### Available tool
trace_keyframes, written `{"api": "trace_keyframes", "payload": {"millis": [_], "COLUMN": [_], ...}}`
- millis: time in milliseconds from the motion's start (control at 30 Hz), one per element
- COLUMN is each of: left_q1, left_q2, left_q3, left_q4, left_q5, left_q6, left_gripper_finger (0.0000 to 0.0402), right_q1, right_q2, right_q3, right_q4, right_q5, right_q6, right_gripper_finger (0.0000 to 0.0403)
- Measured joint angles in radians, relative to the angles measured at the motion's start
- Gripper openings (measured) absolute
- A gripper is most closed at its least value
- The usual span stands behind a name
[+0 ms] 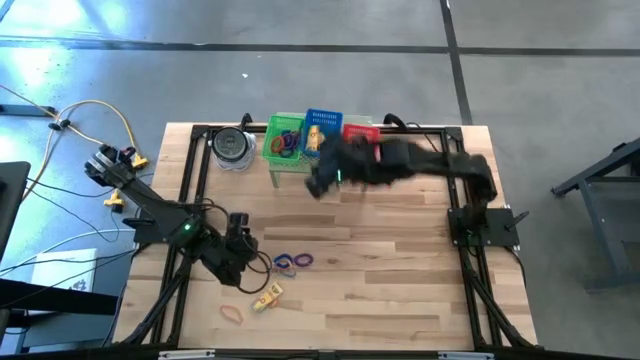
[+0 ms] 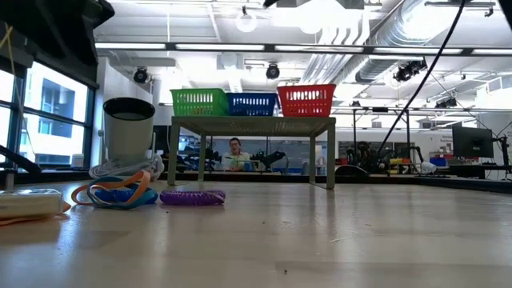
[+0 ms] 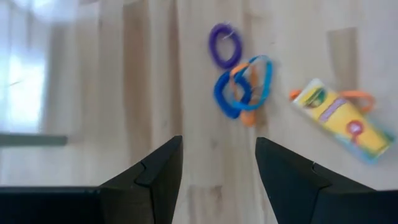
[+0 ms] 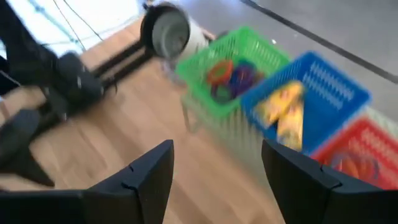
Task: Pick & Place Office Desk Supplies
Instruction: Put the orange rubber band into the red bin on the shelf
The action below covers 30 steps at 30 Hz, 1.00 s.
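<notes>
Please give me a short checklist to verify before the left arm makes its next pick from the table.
1. Left gripper open and empty: ok.
2. Loops in front of it, loose on the table: ok.
3. Yellow pack lies apart from the loops: ok.
4. Right gripper open and empty, away at the baskets: ok.
5. Room left in the green basket: ok.
6. Orange band under the pack can come free: cannot tell.

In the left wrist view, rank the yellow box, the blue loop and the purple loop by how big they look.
Largest to smallest:
1. Yellow oblong crayon box
2. Blue band loop, tangled with an orange band
3. Purple coiled loop
The purple one lies farther from the camera, so its true size against the blue is unsure.
</notes>
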Motion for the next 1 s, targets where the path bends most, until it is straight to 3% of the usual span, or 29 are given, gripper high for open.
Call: {"api": "trace_keyframes", "payload": {"millis": [233, 333, 500, 700, 867, 1000], "left_q1": [-0.083, -0.106, -0.107, -0.072, -0.053, -0.047], "left_q2": [0.0, 0.0, 0.0, 0.001, 0.002, 0.002], "left_q3": [-0.086, -0.127, -0.217, -0.346, -0.456, -0.524], "left_q4": [0.11, 0.161, 0.289, 0.535, 0.729, 0.831], "left_q5": [-0.005, -0.068, -0.113, -0.102, -0.048, -0.035], "left_q6": [-0.04, -0.057, -0.047, 0.021, 0.036, 0.025], "left_gripper_finger": [0.0193, 0.0193, 0.0193, 0.0193, 0.0193, 0.0193], "right_q1": [0.327, 0.448, 0.607, 0.699, 0.701, 0.67], "right_q2": [0.03, 0.053, 0.088, 0.12, 0.128, 0.127], "right_q3": [-0.002, -0.002, -0.017, -0.063, -0.141, -0.186], "right_q4": [-0.269, -0.339, -0.367, -0.343, -0.315, -0.309], "right_q5": [0.363, 0.526, 0.674, 0.768, 0.853, 0.807], "right_q6": [0.359, 0.525, 0.674, 0.786, 0.905, 0.909], "right_gripper_finger": [0.0231, 0.0231, 0.0231, 0.0231, 0.0231, 0.0231]}}
